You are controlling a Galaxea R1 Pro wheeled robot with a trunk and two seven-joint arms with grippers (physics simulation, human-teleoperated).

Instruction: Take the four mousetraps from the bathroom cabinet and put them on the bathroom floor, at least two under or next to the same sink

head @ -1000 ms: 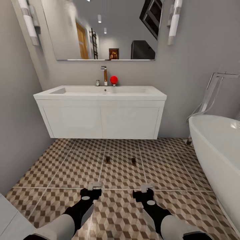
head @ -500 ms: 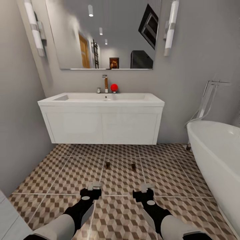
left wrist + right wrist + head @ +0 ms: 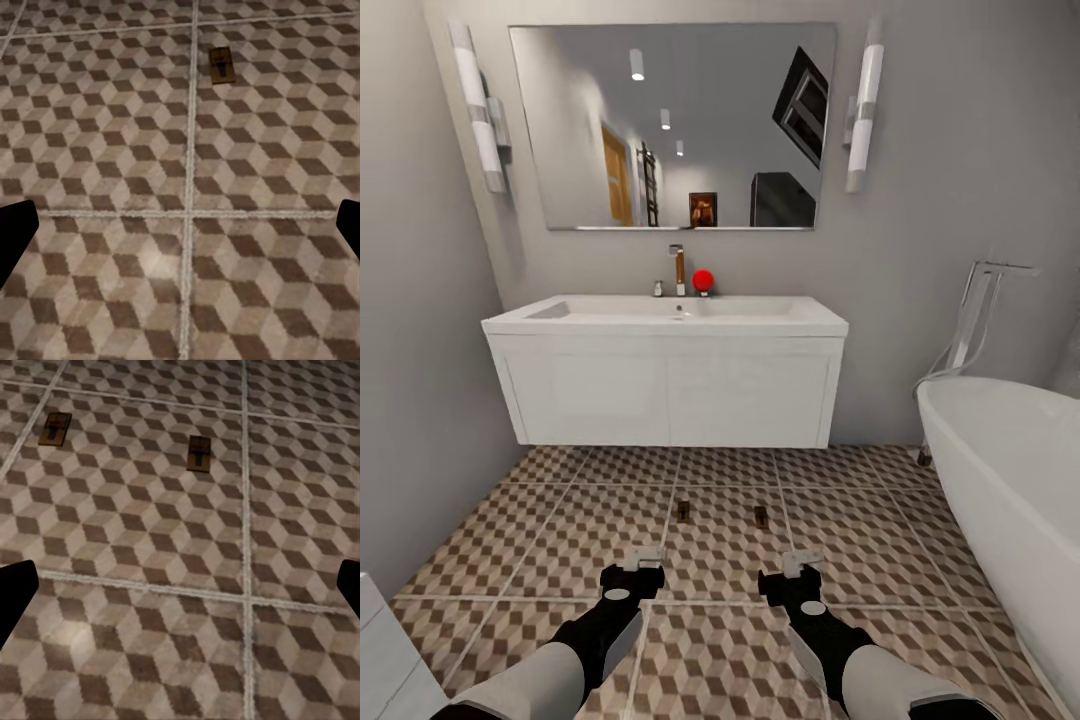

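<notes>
Closest to the camera, both arms reach out low over the bathroom floor (image 3: 510, 520). The left tool (image 3: 645, 553) and right tool (image 3: 801, 561) are both spread wide with nothing between the fingers; in each wrist view the dark fingertips sit at opposite sides with only tile between them.

Just ahead of the tools, two mousetraps lie flat on the tiles, side by side but apart: the left mousetrap (image 3: 683, 511) and the right mousetrap (image 3: 760, 516). They sit out in front of the sink (image 3: 670, 310), not under its white vanity (image 3: 600, 390).

The tile around both traps is bare. A white bathtub (image 3: 1010, 470) closes off the right side, a grey wall the left. Past the sink there's a faucet (image 3: 678, 268), a red ball (image 3: 703, 280) and a mirror (image 3: 670, 125).
</notes>
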